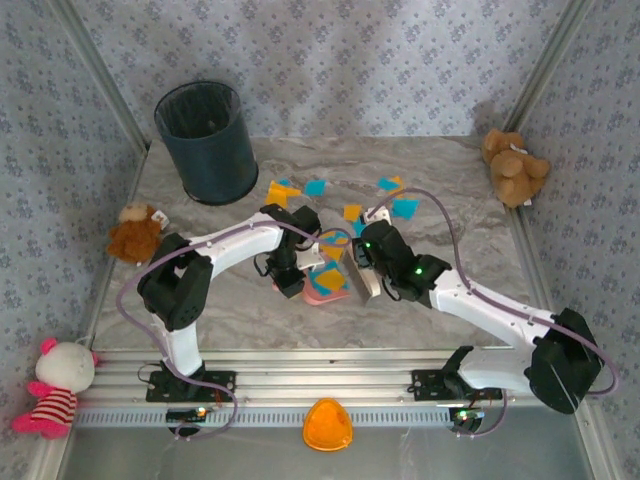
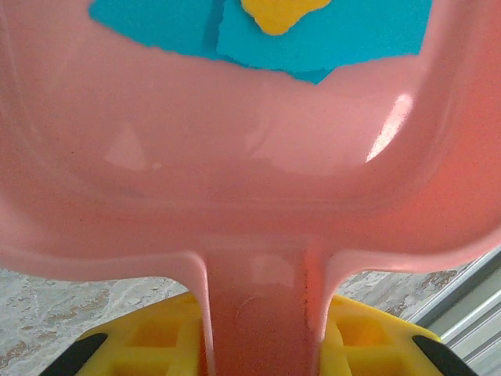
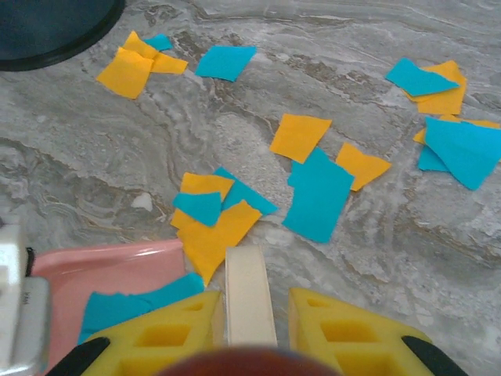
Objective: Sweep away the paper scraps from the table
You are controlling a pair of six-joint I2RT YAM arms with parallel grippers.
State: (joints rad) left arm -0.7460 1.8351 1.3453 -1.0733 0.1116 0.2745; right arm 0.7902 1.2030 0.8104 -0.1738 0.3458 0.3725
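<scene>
We see the pink plastic dustpan (image 1: 325, 288) resting near the centre of the grey-beige, marble-veined worktop (image 1: 270, 320). The left jaws are pinching its handle (image 2: 258, 305) between yellow fingers (image 2: 376, 341). We judge this grip is meant to press the pan's lip flat and brace it against whatever is pushed in. Its mouth seems turned roughly toward 3 o'clock. A few cyan and orange-yellow pieces lie inside the pan.

The right jaws, just at 3 o'clock of the pan, are pressed together on a cream-white flat handle (image 3: 250, 294). We take this for a small brush, its head sticking out toward the front. Held up beside the pan's mouth, it is placed to drag paper the short way in.

Most of the paper scraps (image 3: 317, 196) lie loose on the worktop toward 12 o'clock of the pan. One overlapping cluster is close to the lip, and others are scattered out to 1 and 2 o'clock. A small group sits at 11 o'clock near the foot of the dark round waste bin (image 1: 205, 140).

We judge the sweeping partly done. The next stroke should reach beyond the far pieces and pull them back. Thin paper may slip under the lip or slide past the brush.
</scene>
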